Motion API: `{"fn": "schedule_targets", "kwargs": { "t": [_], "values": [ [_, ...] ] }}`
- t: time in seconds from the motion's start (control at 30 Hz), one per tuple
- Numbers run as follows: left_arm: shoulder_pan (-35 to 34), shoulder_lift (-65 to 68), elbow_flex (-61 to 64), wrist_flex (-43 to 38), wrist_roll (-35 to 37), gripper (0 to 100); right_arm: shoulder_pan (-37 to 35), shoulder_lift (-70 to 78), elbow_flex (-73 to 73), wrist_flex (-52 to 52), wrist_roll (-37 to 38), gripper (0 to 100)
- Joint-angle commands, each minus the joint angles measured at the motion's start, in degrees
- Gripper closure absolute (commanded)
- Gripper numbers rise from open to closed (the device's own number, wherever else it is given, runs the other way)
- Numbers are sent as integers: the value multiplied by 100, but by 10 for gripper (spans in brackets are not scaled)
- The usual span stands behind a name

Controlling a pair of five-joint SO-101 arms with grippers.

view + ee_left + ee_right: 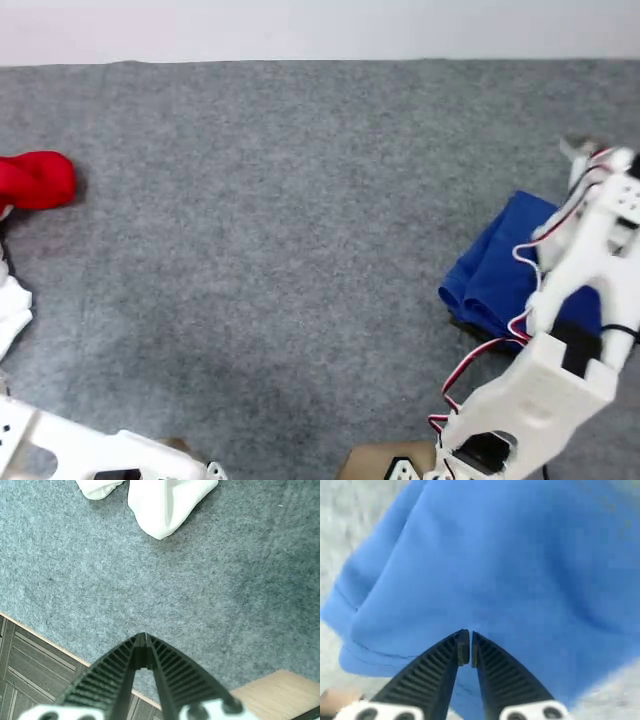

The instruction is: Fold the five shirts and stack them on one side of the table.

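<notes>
Blue shirt point(495, 270) lies folded at the right side of the grey table point(300, 220). Right gripper point(466, 647) hangs directly over the blue cloth, jaws drawn together with nothing visibly between them; whether the tips touch the fabric cannot be judged from the wrist view. Left gripper point(145, 646) is likewise pressed together and empty, over bare felt near the table's front edge, well apart from the white shirt point(165, 505). Red shirt point(35, 180) sits bunched at the far left, not folded. Risks noted: if the right arm travels sideways with its tips low, it would likely rumple the top layer and undo the fold. The white and red garments lie on the table's left side, so a pull from a shallow pinch could slide one without lifting it. Jaws held together must part before any grasp, or they will merely shove cloth along the felt.
</notes>
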Motion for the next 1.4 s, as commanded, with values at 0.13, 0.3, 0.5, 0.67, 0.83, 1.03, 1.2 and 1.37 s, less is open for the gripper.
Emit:
{"fn": "schedule_targets", "kwargs": {
  "t": [0.13, 0.3, 0.5, 0.67, 0.83, 1.03, 1.2, 1.37],
  "values": [
    [35, -141, -233, -62, -53, 995, -286, -558, 1020, -514, -325, 988],
    [53, -141, -637, -70, -35, 995, -787, -1490, 290, 189, -334, 988],
    [158, 211, -884, -712, -35, 989, -1692, -2659, 651, 242, -721, 988],
    [466, 1530, -1358, -1108, -53, 923, -2149, -3240, 1679, 242, -888, 988],
    [774, 2989, -2290, -1134, -62, 824, -2167, -3547, 2321, 242, -1169, 988],
    [870, 4686, -3468, -1415, -105, 750, -2149, -3767, 2848, 251, -1169, 989],
    [870, 6022, -4356, -1459, -563, 746, -2158, -3890, 2919, 251, -1169, 989],
    [958, 7314, -5130, -1459, -607, 746, -2158, -3952, 2919, 251, -1169, 987]
  ]
}}
